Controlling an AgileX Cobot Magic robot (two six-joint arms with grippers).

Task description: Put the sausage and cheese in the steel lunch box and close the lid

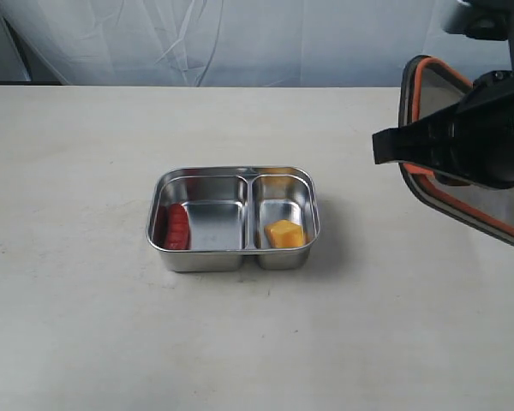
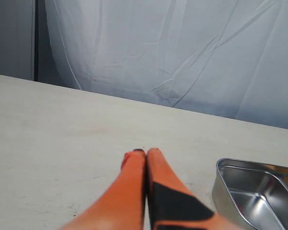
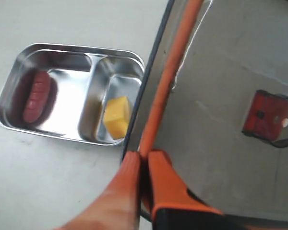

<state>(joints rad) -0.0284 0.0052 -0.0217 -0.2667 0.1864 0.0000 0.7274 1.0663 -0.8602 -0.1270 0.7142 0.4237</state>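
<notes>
The steel lunch box [image 1: 233, 255] stands open at the middle of the table. The red sausage [image 1: 177, 227] lies in its larger compartment, at the left end. The yellow cheese [image 1: 284, 233] sits in the smaller right compartment. Both show again in the right wrist view, the sausage [image 3: 37, 95] and the cheese [image 3: 116, 115] in the lunch box [image 3: 62, 48]. My right gripper [image 3: 144, 155] is shut on the rim of the clear lid [image 3: 221, 110], which hangs tilted in the air at the far right, lid [image 1: 488, 214]. My left gripper [image 2: 145, 152] is shut and empty over the table beside the lunch box [image 2: 225, 191].
A pale table [image 1: 86, 171] carries the box, with a white cloth backdrop [image 1: 240, 38] along its far edge. Bare tabletop lies all around the box.
</notes>
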